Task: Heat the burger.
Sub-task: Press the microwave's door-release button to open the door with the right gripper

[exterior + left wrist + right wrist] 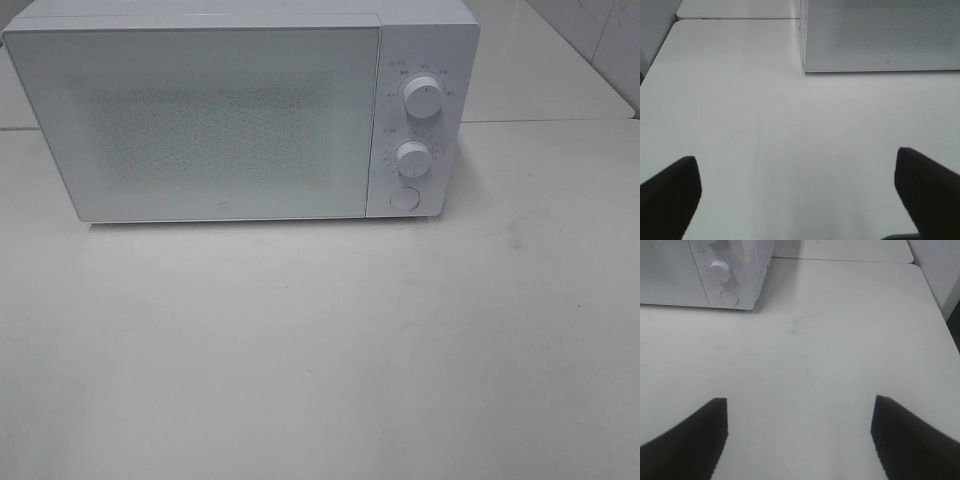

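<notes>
A white microwave (200, 120) stands at the back of the white table (320, 340) with its door shut. It has two knobs (424, 97) and a round button (404, 198) on its right panel. The burger is not in view in any frame. My left gripper (797, 195) is open and empty over the table, with the microwave's lower left corner (880, 40) ahead of it. My right gripper (799, 435) is open and empty, with the microwave's control panel (722, 272) ahead to one side. Neither gripper shows in the exterior high view.
A seam to a second table (540, 121) runs behind the microwave. In the right wrist view the table's right edge (935, 300) drops off to a dark gap. The left edge shows in the left wrist view (655, 60).
</notes>
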Available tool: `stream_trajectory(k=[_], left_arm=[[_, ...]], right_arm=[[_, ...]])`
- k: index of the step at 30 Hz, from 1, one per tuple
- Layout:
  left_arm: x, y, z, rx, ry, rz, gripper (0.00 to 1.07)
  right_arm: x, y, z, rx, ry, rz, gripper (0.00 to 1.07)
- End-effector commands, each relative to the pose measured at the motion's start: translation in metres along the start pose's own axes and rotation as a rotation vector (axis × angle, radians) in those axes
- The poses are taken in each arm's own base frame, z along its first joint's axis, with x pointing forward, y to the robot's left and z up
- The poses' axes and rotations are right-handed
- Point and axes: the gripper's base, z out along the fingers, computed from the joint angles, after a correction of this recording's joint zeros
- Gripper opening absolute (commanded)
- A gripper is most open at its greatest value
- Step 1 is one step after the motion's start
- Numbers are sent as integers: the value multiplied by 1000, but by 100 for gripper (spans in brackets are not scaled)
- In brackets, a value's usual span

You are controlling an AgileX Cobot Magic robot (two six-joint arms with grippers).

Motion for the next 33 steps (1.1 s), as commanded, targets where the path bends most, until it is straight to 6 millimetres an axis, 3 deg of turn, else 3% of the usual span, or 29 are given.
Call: stream_trajectory(k=[1, 16, 21, 24, 29, 33], left_arm=[[1, 0, -2, -4, -25, -4, 98], [1, 0, -2, -4, -25, -4, 98], [1, 0, -2, -4, -25, -4, 98], [1, 0, -2, -4, -25, -4, 98], [1, 0, -2, -4, -25, -4, 98], [1, 0, -2, -4, -25, -4, 98]], right_arm=[[-11, 0, -6, 3, -47, -3, 76], [-63, 8, 33, -21, -119, -30, 76], [-82, 13, 59, -36, -142, -40, 76], [-84, 14, 63, -38, -140, -42, 76], [-96, 19, 98, -52, -109, -39, 76], [-101, 21, 113, -61, -110, -21, 76]])
